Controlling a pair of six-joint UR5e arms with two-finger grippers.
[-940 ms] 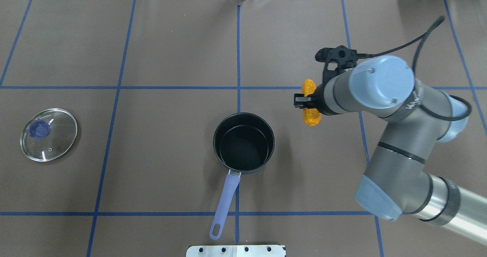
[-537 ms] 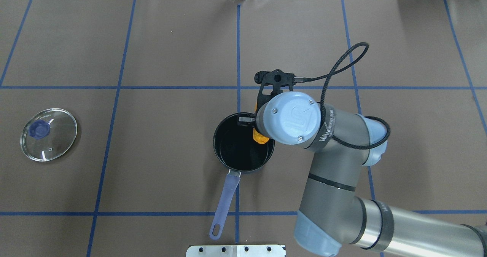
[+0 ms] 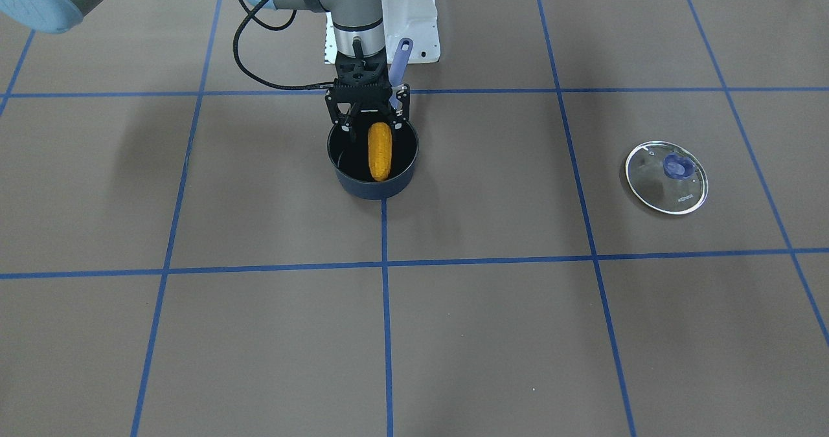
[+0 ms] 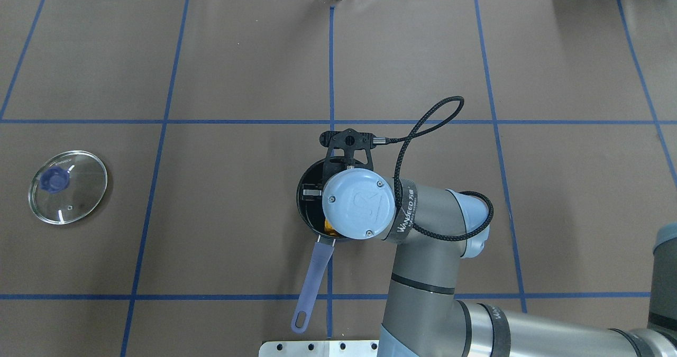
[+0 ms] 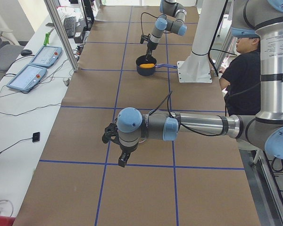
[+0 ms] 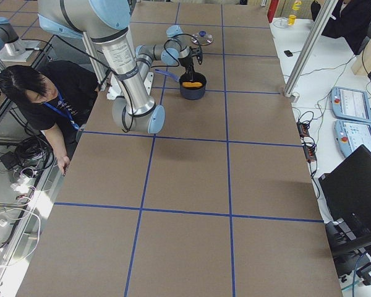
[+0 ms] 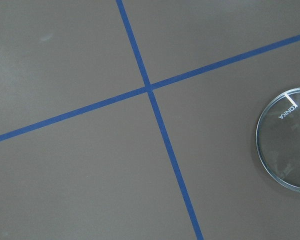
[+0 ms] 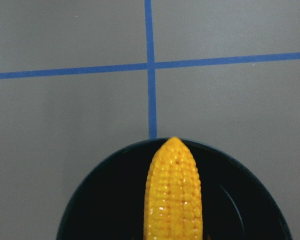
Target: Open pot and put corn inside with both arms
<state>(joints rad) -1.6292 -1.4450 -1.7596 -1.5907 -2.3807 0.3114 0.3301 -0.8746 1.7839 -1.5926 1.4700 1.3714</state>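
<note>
The black pot [image 3: 372, 188] stands open at the table's middle, its purple handle [image 4: 313, 283] pointing at the robot. The orange-yellow corn [image 3: 379, 152] lies inside it, tip against the far rim; it also shows in the right wrist view [image 8: 172, 195]. My right gripper [image 3: 372, 125] hangs over the pot with its jaws spread wide on either side of the corn's near end. My left gripper [image 5: 122, 157] hovers high over the table far to the left, seen only from the side; I cannot tell its state. The glass lid [image 4: 67, 186] with a blue knob lies flat at the left.
The white mounting base [image 3: 408, 16] sits at the robot's edge behind the pot handle. The right wrist camera's black cable [image 4: 423, 129] loops beside the pot. An operator [image 5: 245, 70] sits beside the robot's base. The lid's edge shows in the left wrist view [image 7: 290, 140].
My right arm swung left with the corn from right of the pot to directly over it. The corn is now down inside the pot and the jaws stand apart.
</note>
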